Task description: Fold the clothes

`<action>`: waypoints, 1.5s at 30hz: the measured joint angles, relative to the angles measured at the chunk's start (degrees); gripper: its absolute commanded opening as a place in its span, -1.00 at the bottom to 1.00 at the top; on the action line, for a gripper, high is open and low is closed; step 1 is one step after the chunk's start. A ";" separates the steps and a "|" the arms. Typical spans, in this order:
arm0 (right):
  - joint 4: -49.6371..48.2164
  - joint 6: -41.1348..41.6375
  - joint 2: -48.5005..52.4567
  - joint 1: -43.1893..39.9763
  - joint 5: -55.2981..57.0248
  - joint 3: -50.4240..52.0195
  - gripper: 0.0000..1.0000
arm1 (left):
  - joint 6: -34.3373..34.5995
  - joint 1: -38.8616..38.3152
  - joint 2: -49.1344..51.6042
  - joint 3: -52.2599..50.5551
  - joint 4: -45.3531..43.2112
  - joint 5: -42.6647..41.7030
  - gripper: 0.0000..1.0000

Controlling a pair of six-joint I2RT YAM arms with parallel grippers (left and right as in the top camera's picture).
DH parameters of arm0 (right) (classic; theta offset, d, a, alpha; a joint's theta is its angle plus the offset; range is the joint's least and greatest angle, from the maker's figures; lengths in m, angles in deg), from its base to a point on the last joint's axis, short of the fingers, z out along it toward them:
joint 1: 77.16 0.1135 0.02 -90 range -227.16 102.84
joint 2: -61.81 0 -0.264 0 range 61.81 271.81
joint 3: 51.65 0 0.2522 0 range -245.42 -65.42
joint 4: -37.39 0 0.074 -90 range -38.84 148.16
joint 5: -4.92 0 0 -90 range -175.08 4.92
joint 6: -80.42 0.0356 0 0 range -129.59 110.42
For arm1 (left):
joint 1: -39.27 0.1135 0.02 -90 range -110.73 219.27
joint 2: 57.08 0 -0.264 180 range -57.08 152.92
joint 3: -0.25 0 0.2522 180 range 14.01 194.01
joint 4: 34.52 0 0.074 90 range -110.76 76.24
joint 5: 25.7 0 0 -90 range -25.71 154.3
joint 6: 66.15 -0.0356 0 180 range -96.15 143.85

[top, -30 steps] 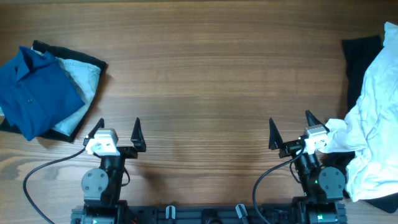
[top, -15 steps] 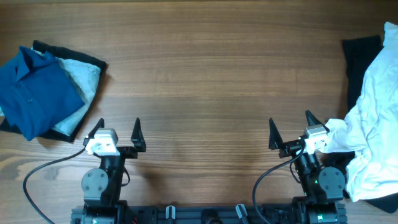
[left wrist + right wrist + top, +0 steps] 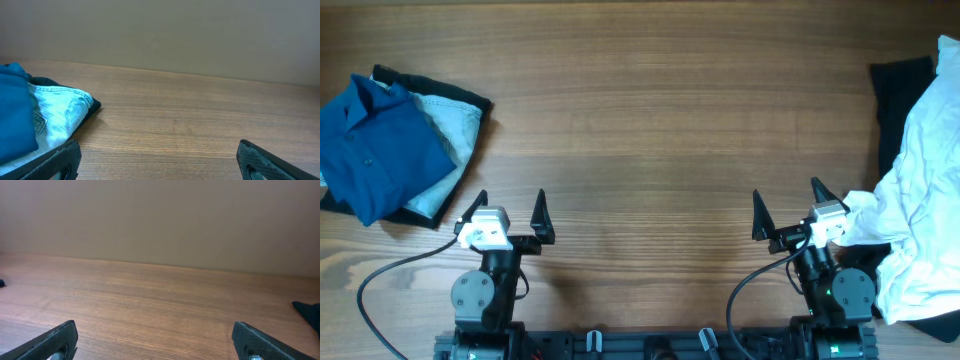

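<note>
A crumpled white garment (image 3: 920, 210) lies heaped at the table's right edge, partly over a black garment (image 3: 895, 90). At the far left a blue shirt (image 3: 370, 150) lies on a pale grey-blue garment (image 3: 455, 135), with black fabric under them. The blue and pale pieces also show in the left wrist view (image 3: 55, 117). My left gripper (image 3: 506, 208) is open and empty near the front edge, right of that pile. My right gripper (image 3: 789, 207) is open and empty, just left of the white heap. Each wrist view shows only bare wood between the fingers (image 3: 159, 160) (image 3: 155, 342).
The wooden table (image 3: 650, 120) stretches between the two piles. Both arm bases stand at the front edge, with a black cable (image 3: 390, 275) running left from the left arm. A plain wall stands beyond the far edge in the wrist views.
</note>
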State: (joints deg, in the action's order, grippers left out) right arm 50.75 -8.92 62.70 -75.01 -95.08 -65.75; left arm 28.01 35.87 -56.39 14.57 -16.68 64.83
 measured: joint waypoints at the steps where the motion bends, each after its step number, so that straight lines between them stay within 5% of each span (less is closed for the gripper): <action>1: 0.00 1.25 0.00 0.00 0.02 0.00 0.99 | 0.02 0.00 0.00 -0.02 0.00 0.00 1.00; 8: 5.20 6.45 3.93 0.00 2.08 -1.42 1.00 | 5.31 0.00 0.00 0.02 0.13 -0.83 1.00; 13: 12.26 7.30 14.91 0.00 7.50 -12.00 0.99 | 9.60 0.00 0.68 3.41 6.80 -1.75 1.00; 20: 29.55 7.30 45.55 -0.02 10.25 -34.34 0.99 | 10.49 0.00 19.67 20.87 19.76 -2.12 1.00; 24: 31.21 7.65 57.61 0.00 8.76 -41.31 0.99 | 10.62 0.00 31.58 27.87 21.70 -2.58 1.00; 35: 32.46 31.17 84.80 -11.74 27.04 -42.23 0.93 | 10.64 0.00 41.07 29.20 22.51 -5.16 1.00; 39: 29.83 32.65 90.33 -14.95 27.80 -42.60 0.55 | 10.64 0.00 41.05 29.20 22.53 -5.18 1.00; 43: 27.91 33.62 92.72 -16.15 28.35 -43.76 -0.92 | 10.64 0.00 41.05 29.20 22.56 -5.18 1.00; 45: 28.04 33.79 93.02 -16.35 28.70 -43.76 -0.92 | 10.64 0.00 41.05 29.20 22.53 -5.18 1.00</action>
State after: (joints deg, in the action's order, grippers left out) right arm 78.79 24.87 155.72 -91.36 -66.38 -109.51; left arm 38.66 35.87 -15.35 43.77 5.86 59.65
